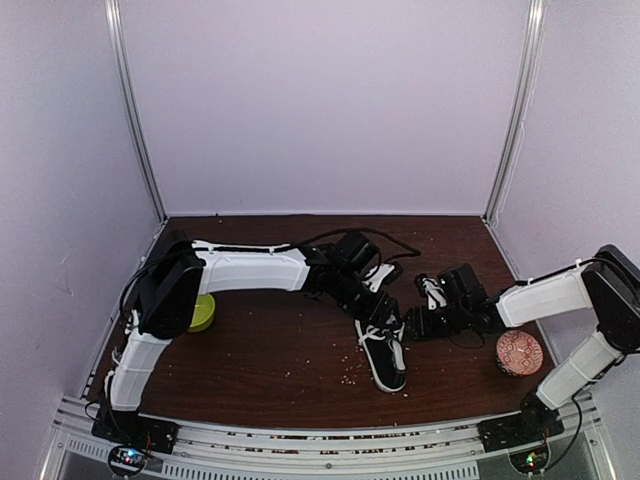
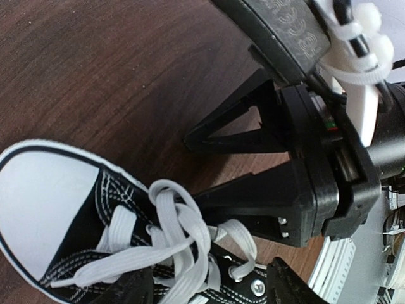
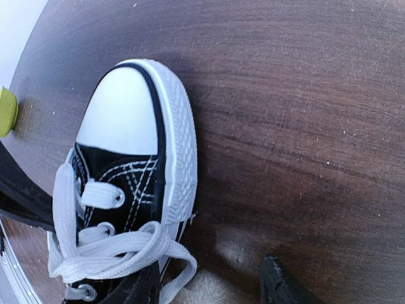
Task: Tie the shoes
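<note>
As laces [image 2: 171,247] cross, black sneaker [image 1: 384,360], white toecap [image 3: 123,107]

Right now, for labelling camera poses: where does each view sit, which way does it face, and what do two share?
Top external: above, behind the bases, facing down at the dark wooden table; left arm, right arm show.
Left wrist: low, facing the black canvas sneaker; left gripper at bottom, right gripper opposite.
Right wrist: low, facing its white toe cap; own fingertips at bottom.
Shared: both wrist views show white laces.

Pale lilac walls [image 1: 320,100] around a dark wooden table [image 1: 280,350]
</note>
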Controlling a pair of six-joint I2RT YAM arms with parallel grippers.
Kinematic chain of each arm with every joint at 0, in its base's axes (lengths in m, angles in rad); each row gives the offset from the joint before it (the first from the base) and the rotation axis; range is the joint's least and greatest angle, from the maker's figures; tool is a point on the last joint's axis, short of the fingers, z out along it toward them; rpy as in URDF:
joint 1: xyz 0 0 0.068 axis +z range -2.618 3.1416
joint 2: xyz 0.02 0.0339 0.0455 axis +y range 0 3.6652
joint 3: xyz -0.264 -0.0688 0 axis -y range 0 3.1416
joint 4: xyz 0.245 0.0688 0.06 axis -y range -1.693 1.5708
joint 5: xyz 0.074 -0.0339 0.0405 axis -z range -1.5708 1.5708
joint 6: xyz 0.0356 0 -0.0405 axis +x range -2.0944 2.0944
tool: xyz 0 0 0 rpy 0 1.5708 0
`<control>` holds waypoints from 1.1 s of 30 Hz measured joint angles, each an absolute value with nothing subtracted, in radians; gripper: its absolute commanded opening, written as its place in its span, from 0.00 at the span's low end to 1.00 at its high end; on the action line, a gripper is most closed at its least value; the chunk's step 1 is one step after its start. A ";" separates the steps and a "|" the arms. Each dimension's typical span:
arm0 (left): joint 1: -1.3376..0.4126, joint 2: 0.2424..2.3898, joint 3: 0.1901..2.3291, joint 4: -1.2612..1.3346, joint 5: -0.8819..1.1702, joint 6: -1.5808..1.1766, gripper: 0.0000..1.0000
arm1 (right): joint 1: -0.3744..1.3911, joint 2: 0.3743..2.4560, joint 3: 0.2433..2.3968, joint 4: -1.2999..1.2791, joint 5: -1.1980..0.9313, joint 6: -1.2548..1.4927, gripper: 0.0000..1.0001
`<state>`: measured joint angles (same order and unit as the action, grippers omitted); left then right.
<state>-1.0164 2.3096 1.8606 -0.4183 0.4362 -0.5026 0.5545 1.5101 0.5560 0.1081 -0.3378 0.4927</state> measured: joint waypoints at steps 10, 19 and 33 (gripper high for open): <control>-1.015 2.351 1.921 -0.451 0.414 -0.516 0.14 | 0.541 1.577 0.568 0.196 -0.424 0.483 0.31; -1.016 2.296 1.830 -0.431 0.313 -0.530 0.00 | 0.544 1.651 0.588 0.264 -0.481 0.494 0.00; -0.996 1.803 1.238 -0.194 0.124 -0.726 0.00 | 0.546 1.453 0.475 0.168 -0.321 0.547 0.00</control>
